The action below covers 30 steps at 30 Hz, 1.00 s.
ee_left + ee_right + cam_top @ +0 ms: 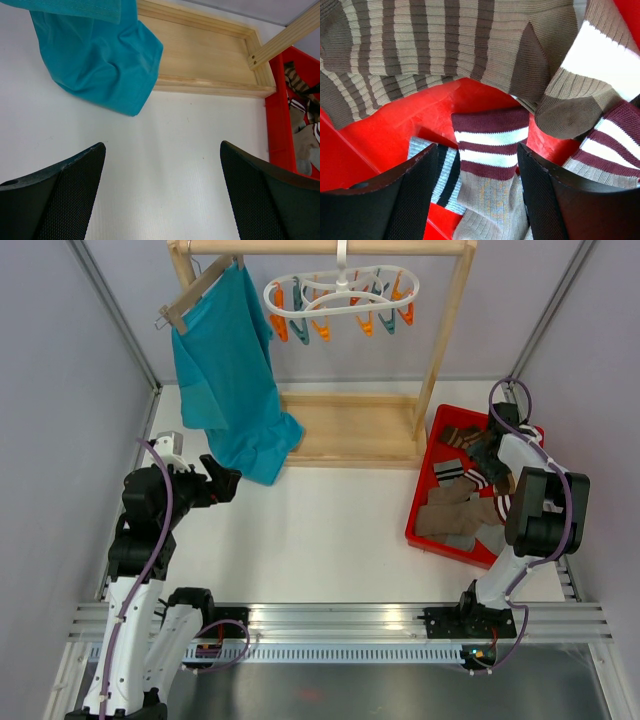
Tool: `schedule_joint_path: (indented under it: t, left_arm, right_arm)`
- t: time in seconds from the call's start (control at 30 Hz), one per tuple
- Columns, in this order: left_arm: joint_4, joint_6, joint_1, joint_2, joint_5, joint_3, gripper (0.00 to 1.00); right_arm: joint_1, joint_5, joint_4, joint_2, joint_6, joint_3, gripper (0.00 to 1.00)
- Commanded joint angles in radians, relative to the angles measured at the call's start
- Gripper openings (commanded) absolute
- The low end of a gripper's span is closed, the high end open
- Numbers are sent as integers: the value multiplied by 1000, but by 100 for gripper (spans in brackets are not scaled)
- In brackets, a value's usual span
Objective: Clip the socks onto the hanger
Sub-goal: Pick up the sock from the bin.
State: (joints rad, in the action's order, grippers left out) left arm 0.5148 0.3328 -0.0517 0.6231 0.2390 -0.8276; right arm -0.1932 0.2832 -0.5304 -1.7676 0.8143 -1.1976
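Several socks [455, 510] lie piled in a red bin [418, 510] at the right. The white looped hanger [340, 290] with orange and teal clips hangs from the rack's top bar at the back. My right gripper [490, 455] is down inside the bin. In the right wrist view its jaws [477, 150] stand open on either side of a taupe sock with a maroon and white striped cuff [490, 135]. The sock brushes the right finger but is not pinched. My left gripper [162, 150] hovers wide open over bare table at the left, holding nothing.
A teal shirt [225, 370] on a wooden hanger drapes down onto the rack's wooden base [350, 430]. A brown striped sock [430, 40] and a grey sock with black stripes [445, 175] lie around the right gripper on the bin floor [385, 135].
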Motion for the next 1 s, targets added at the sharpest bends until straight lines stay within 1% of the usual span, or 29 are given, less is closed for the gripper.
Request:
schedule_joint_path:
  t: [0.0, 0.1, 0.3, 0.4, 0.6, 0.63, 0.67, 0.7, 0.73, 0.8, 0.83, 0.93, 0.97]
  left_arm:
    - [-12, 34, 6, 0, 17, -1, 100]
    - [-10, 34, 6, 0, 17, -1, 100]
    - [-10, 34, 6, 1, 16, -2, 100]
    - [-10, 34, 6, 1, 17, -1, 100]
    - [-10, 34, 4, 1, 19, -1, 100]
    - [-10, 34, 6, 3, 19, -1, 100]
    - [-10, 34, 6, 3, 19, 1, 100]
    - [-10, 34, 6, 4, 20, 1, 100]
    - [-10, 34, 6, 7, 22, -1, 100]
    - [-10, 34, 6, 7, 20, 1, 100]
    - [-10, 34, 6, 7, 22, 1, 100]
    - [-12, 34, 6, 10, 23, 1, 100]
    - [-13, 34, 6, 12, 26, -1, 100]
  right_arm:
    - [-5, -10, 0, -10, -10, -25, 72]
    - [-5, -22, -14, -24, -14, -39, 71]
    - [-5, 8, 18, 11, -18, 26, 71]
    - [-3, 11, 30, 10, -23, 44, 69]
    - [-5, 8, 63, -1, -20, 69, 59]
    - [-3, 13, 66, 0, -20, 75, 51]
    - [-5, 19, 67, 2, -21, 76, 47]
    - [-3, 19, 72, 10, -24, 79, 36]
    - [-3, 22, 78, 14, -24, 84, 30]
    - [-3, 27, 79, 22, -32, 81, 24]
    - [-3, 24, 79, 25, -35, 82, 17]
    - [-3, 16, 90, 52, -49, 85, 3]
    - [-3, 8, 93, 80, -58, 90, 0]
